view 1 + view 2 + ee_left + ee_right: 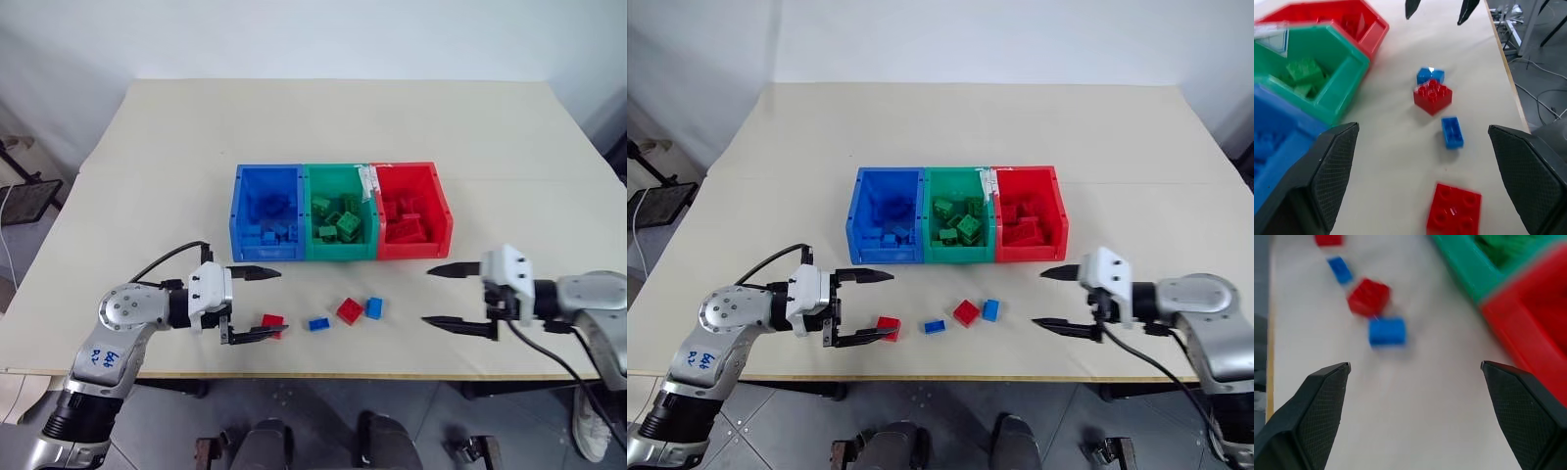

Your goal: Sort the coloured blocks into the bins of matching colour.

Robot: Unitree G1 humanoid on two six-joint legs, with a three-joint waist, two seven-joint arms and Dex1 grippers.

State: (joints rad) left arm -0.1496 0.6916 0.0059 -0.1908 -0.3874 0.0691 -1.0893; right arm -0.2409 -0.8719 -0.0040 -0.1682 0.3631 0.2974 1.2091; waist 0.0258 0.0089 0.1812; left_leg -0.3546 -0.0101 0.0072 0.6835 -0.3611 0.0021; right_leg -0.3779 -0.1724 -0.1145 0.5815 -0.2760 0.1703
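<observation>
Cream table (176, 166), bearing three joined open-topped bins in a row near its middle: blue bin (238, 223) on the robot's left, green bin (310, 217) in the centre with white tape (367, 181) on its rim, red bin (443, 211) on the right. Contents: blue bricks (269, 233) lie in the blue bin, green bricks (338, 220) in the green, red bricks (407, 220) in the red. Loose stock on the table in front of the bins, near the front edge, four pieces in a line: a flat red brick (272, 322) farthest left; a small blue brick (317, 323) beside it, apart; a taller red brick (349, 310) next; a second blue brick (373, 307) just beside that one, at its right and seemingly touching it. Left gripper (253, 305): hovers low at the left end of the line, jaws spread wide and holding nothing, the lower fingertip close by the flat red brick; contact cannot be told. Right gripper (443, 297): to the right of the line, well apart from the bricks, pointing toward them, jaws likewise wide apart and empty.
</observation>
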